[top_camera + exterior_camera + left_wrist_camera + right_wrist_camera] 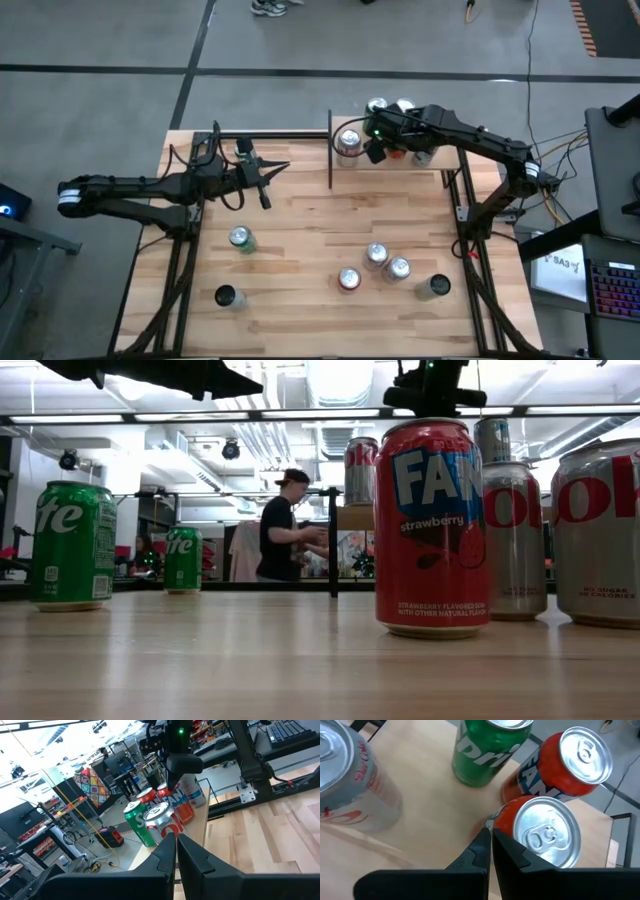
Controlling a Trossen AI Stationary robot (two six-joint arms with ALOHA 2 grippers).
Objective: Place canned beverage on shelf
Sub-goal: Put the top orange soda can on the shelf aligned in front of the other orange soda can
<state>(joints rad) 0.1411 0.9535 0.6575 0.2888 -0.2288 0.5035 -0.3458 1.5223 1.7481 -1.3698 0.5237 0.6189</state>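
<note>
From above, the shelf (390, 160) sat at the far right corner of the surface (300, 250), carrying five cans as best I could count: a silver one (348, 143) at its left and others partly hidden under the right arm. The right claw (377, 152) hovered over that cluster, closed and holding nothing, likely because a can had been set down there. The left claw (272, 170) waited closed at the far left of the surface, out of the way. Six loose cans stood on the near part of the surface: one green (241, 238), one dark (227, 296), three clustered, among them a red one (349, 279), and one farther right (434, 287).

At table height, a red strawberry can (431, 525) stood nearest, silver cans to its right and two green cans (71, 544) to the left; a person (285, 525) stood in the room behind.

The left wrist view showed the left claw's tips pressed together, pointing across at the shelf cluster.

The right wrist view showed the right claw's tips closed just beside a red can (547, 832), with a second red can, a green can (487, 747) and a silver can around it.
</note>
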